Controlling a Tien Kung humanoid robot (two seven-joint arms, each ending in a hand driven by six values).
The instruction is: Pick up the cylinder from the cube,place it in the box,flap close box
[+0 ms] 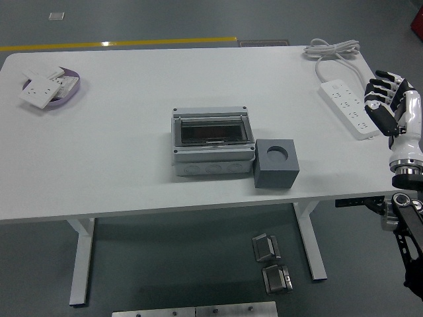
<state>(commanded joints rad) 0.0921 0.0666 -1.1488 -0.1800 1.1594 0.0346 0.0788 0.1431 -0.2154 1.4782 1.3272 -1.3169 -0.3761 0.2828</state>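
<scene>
The right hand point(390, 105) is hanging at the right edge of the white counter point(99, 165), just past the white power strip point(349, 107). Its fingers are loosely bent and apart, and they are holding nothing. The left hand is not showing at all.

The grey cube point(277, 164) is sitting near the front edge of the counter, touching or almost touching the right side of the box point(213, 144). The cube is showing a round hole point(279, 152) in its top. The hole is looking dark, and no cylinder is sticking out of it. A cylinder could be sitting low inside, but that is too hard to tell. The box lid point(213, 131) is looking shut and lying flat.

The cube is looking solid and a bit heavy, with flat sides and sharp corners. The box is looking like hard, smooth grey plastic, with a dark see-through window in the lid. A cylinder would probably be small, stiff and smooth, so it could be slipping. Pinching its round sides near the top is looking like the best hold.

At the far left, a small dish point(66, 89) is holding white cards.
</scene>
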